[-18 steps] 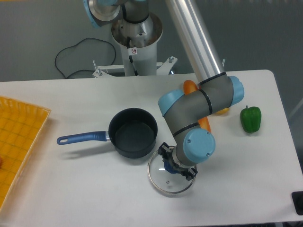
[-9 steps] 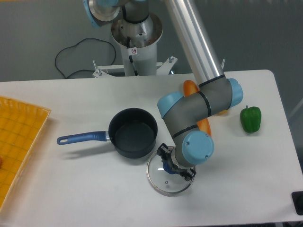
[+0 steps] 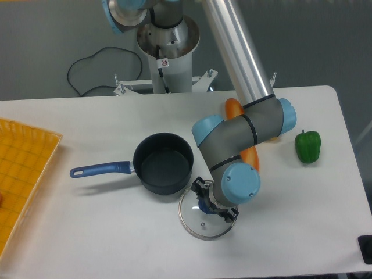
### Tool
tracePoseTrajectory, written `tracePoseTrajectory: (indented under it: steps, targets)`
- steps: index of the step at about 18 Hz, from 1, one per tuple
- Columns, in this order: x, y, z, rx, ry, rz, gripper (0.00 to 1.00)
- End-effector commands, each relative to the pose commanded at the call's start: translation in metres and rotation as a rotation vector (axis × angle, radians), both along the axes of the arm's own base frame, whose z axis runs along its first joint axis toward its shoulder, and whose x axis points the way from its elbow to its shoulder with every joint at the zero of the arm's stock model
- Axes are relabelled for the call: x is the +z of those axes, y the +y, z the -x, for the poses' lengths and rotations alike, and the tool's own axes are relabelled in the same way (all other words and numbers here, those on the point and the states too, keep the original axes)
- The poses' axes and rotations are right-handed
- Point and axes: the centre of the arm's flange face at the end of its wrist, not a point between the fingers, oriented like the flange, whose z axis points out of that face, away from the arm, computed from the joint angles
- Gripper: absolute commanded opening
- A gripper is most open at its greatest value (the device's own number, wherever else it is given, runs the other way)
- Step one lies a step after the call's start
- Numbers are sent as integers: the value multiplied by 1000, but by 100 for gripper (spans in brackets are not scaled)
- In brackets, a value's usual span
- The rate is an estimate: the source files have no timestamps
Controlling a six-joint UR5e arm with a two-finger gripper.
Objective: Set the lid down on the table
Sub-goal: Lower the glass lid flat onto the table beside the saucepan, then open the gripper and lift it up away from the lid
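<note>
The round glass lid [image 3: 197, 224] with its metal rim lies low over the white table [image 3: 104, 232], just right of and in front of the dark blue saucepan [image 3: 163, 163]. My gripper [image 3: 210, 204] comes down onto the lid's centre and is shut on the blue knob, which peeks out between the black fingers. Most of the gripper is hidden under the arm's blue wrist cap. I cannot tell whether the lid's rim touches the table.
The saucepan's blue handle [image 3: 99, 170] points left. A yellow gridded tray [image 3: 23, 174] sits at the left edge. A green pepper [image 3: 307, 145] stands at the right, and an orange object [image 3: 250, 152] lies partly behind the arm.
The arm has shifted slightly left and toward the pan, carrying the lid with it. The pan and pepper have not moved.
</note>
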Motion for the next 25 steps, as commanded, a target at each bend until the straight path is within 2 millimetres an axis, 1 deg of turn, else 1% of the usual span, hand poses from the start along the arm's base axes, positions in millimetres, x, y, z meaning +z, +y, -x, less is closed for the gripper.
tracePoseTrajectory:
  steps: [4, 5, 6, 7, 8, 9, 10, 12, 14, 17, 21, 25]
  targets:
    - [-1, 0, 0, 0, -1, 1, 58]
    - [-1, 0, -1, -2, -1, 1, 60]
    - [0, 1, -1, -2, 0, 0, 64]
    - [0, 1, -1, -2, 1, -1, 72]
    - [-1, 1, -1, 0, 0, 0, 77]
    - [0, 3, -2, -3, 7, -5, 80]
    - [1, 4, -1, -5, 20, -16, 80]
    - [1, 4, 0, -5, 30, -24, 89]
    - [5, 4, 0, -5, 36, -28, 95]
    - [16, 3, -1, -5, 49, -37, 98]
    - [36, 0, -4, -5, 67, -53, 99]
    - [67, -9, -8, 0, 99, -76, 100]
